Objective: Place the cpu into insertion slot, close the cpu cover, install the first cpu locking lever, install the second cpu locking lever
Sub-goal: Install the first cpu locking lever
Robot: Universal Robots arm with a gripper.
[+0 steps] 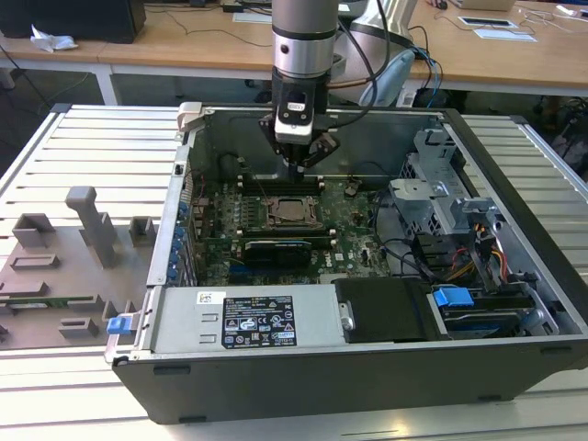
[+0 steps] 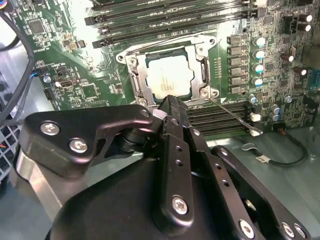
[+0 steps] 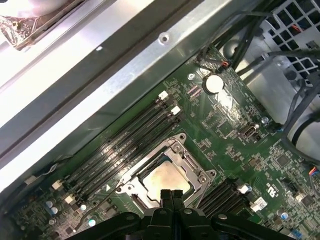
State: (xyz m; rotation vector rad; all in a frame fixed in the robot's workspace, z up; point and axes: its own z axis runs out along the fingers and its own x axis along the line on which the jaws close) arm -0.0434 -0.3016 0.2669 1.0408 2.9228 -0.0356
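The cpu (image 2: 170, 77) lies flat in the insertion slot (image 1: 289, 212) on the green motherboard, its pale metal top showing. The cpu cover (image 2: 137, 82) is down around the chip, framing it. A thin metal locking lever (image 2: 235, 116) sticks out loose from one corner of the socket, over the memory slots. My gripper (image 1: 300, 168) hangs inside the open computer case, just above the socket's edge. In both wrist views its black fingers (image 3: 170, 197) are pressed together with nothing between them, the tips close to the cpu (image 3: 165, 180) and the cover (image 3: 189, 159).
Long black memory slots (image 3: 125, 140) flank the socket. The case's metal wall (image 3: 100, 90) runs close behind. A power supply (image 1: 248, 322), a drive cage (image 1: 441, 197) and cable bundles (image 1: 404, 253) fill the case front and right. A grey fixture (image 1: 64, 266) sits on the exterior view's left.
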